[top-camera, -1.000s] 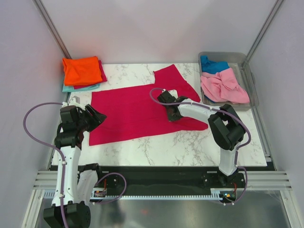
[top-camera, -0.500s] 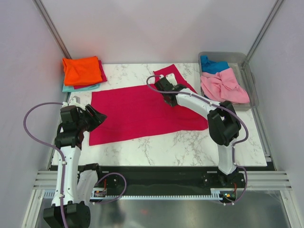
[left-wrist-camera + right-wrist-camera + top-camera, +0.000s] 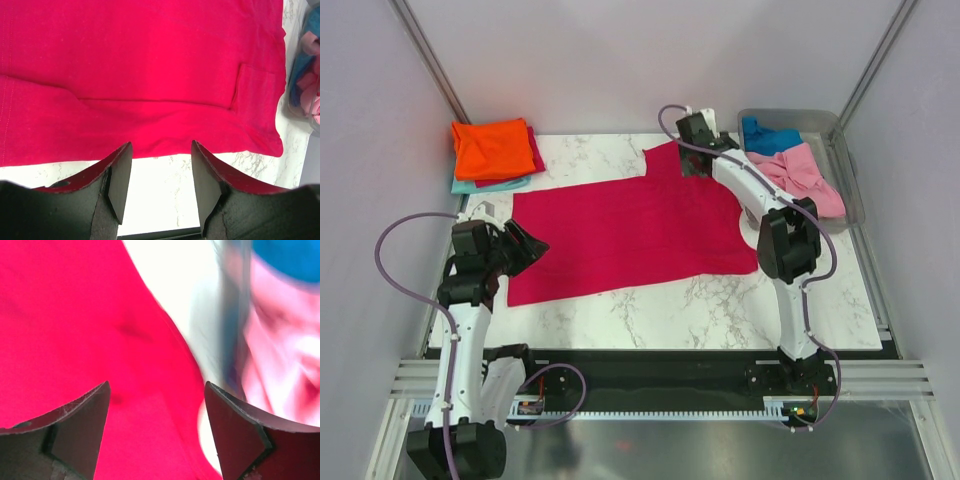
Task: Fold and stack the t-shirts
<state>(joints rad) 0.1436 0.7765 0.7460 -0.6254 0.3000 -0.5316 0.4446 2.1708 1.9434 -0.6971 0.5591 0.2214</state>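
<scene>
Wrist views: left fingers point(image 3: 117, 175) and right fingers point(image 3: 80, 430) both apart — empty — by the crimson-pink t-shirt point(image 3: 620, 225).

Setting: robotics lab test cell. Evidence: plain pale panel walls point(image 3: 620, 60) on bare metal frame struts point(image 3: 430, 65) enclose a marble-pattern bench top point(image 3: 720, 300). A slotted aluminium rail point(image 3: 880, 378) runs along the bench's near edge. A purple cable point(image 3: 378, 255) loops off the left edge.
</scene>
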